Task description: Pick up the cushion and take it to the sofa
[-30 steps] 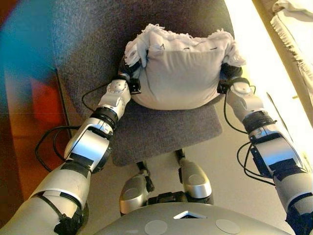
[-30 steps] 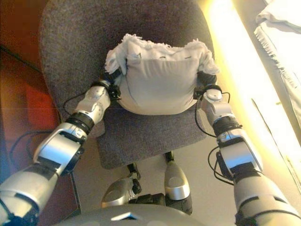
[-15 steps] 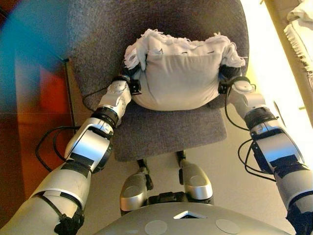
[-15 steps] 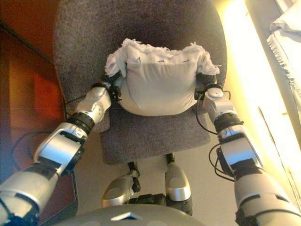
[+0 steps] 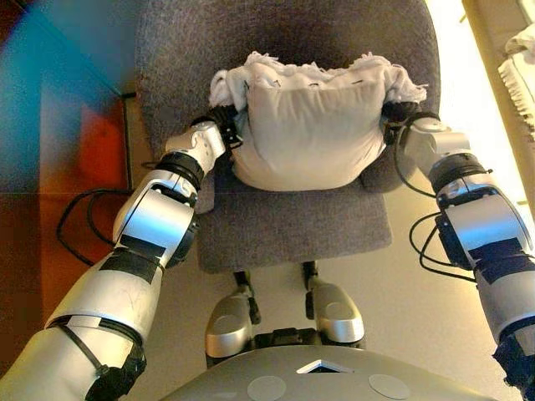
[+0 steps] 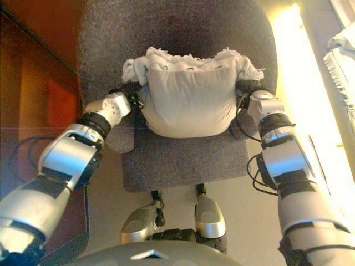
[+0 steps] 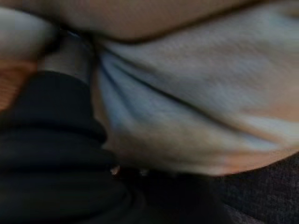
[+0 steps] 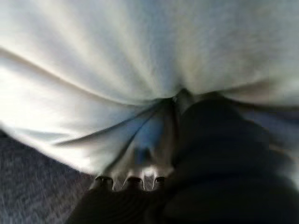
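Observation:
The white cushion [image 5: 309,129] with a frayed fringe along its top is between my two hands over the seat of a grey office chair [image 5: 284,230], close to its backrest. My left hand [image 5: 221,124] is opening at the cushion's left side and my right hand [image 5: 399,111] is opening at its right side. In the left wrist view the cushion's cloth [image 7: 196,93] bulges past the dark hand cover [image 7: 46,154]. In the right wrist view my fingers [image 8: 135,161] are by the creased cloth [image 8: 117,56]. I cannot tell whether the cushion touches the seat.
The chair's backrest [image 5: 284,33] rises behind the cushion. A reddish-brown wooden surface [image 5: 75,167] lies to the left. A bright sunlit strip of floor [image 5: 456,50] runs on the right, with a white fringed cloth [image 5: 522,63] beyond it.
The whole picture has shifted, so the camera moved. Both arms have stretched further forward. Both hands are opening to let go of the cushion's sides.

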